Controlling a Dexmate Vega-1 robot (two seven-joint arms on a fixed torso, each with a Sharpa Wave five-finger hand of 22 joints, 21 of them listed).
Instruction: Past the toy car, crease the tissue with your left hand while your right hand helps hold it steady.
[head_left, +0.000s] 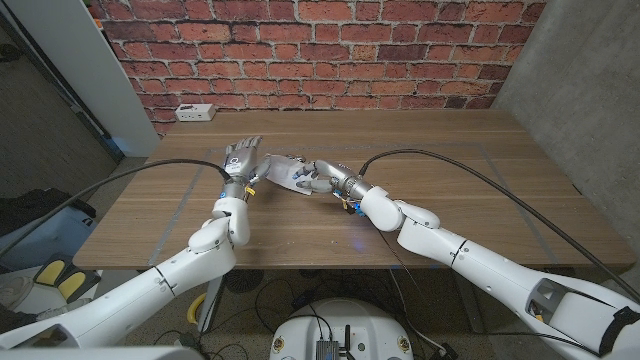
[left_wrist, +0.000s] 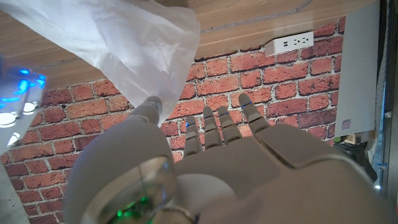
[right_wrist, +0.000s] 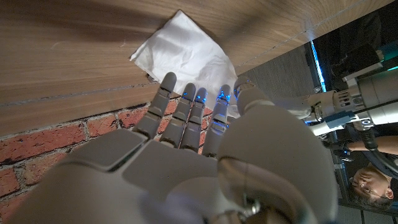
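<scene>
Brick wall behind wooden table (head_left: 450, 170) | tissue (head_left: 283, 172) between left hand (head_left: 240, 158) and right hand (head_left: 318, 178); left released, right's grasp unclear | thin, limp, easily torn; best pinched at an edge

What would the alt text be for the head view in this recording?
Two white robot arms reach in from the bottom corners over a wooden table and meet at a white tissue near its middle. The left hand is at the tissue's left edge, the right hand at its right. A brick wall stands behind.
</scene>
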